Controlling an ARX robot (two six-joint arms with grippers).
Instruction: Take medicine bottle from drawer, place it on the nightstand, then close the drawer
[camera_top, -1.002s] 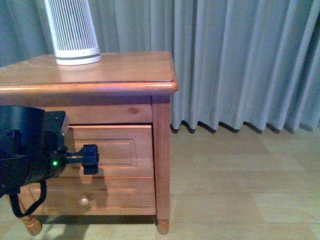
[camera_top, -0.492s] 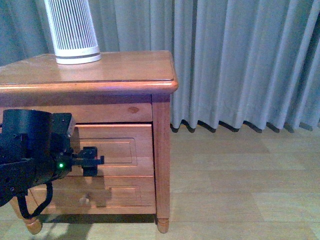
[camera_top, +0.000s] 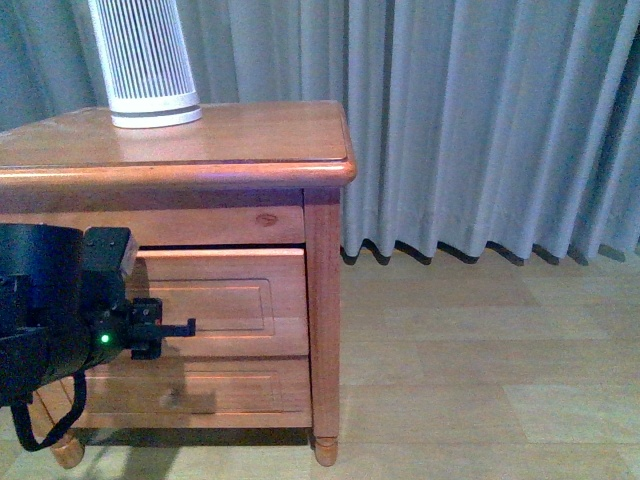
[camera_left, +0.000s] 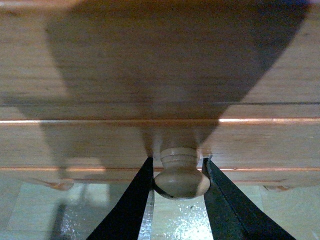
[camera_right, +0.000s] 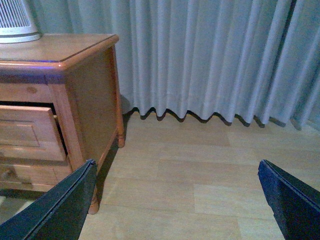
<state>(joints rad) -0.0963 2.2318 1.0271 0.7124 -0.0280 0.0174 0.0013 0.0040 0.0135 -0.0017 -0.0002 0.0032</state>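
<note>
Left gripper (camera_left: 176, 162) fingers pinch the drawer (camera_top: 230, 305) knob (camera_left: 181, 176). The drawer's barely cracked open and its inside is hidden, so can't spot the medicine bottle. Right gripper (camera_right: 176, 165) gapes wide, empty. Nightstand (camera_top: 230, 140) top holds a slatted white device (camera_top: 145, 60); grey curtain (camera_top: 480, 120), pale wood floor (camera_top: 480, 380).

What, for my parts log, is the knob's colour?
The knob is pale tan, lighter than the drawer; clearest in left wrist view.

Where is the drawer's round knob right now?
In the left wrist view, the knob sits between the left gripper's black fingers, sticking out of the drawer front.
</note>
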